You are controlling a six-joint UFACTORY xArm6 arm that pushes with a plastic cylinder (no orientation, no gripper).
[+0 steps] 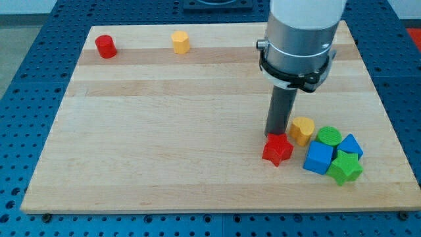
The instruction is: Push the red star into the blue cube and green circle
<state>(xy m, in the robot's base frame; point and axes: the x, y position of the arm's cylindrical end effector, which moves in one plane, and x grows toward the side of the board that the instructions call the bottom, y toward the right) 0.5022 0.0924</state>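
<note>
The red star (277, 149) lies on the wooden board at the lower right. My tip (273, 135) stands right at the star's upper left edge, touching or nearly touching it. The blue cube (319, 158) lies just to the star's right with a small gap between them. The green circle (328, 137) sits above the cube. A yellow block (302, 130) sits just up and right of the star, next to the rod.
A second blue block (350, 145) and a green star (345, 167) crowd the cluster's right side. A red cylinder (105, 47) and a yellow hexagon (180, 42) sit near the board's top left. The board's (164, 131) right edge is close to the cluster.
</note>
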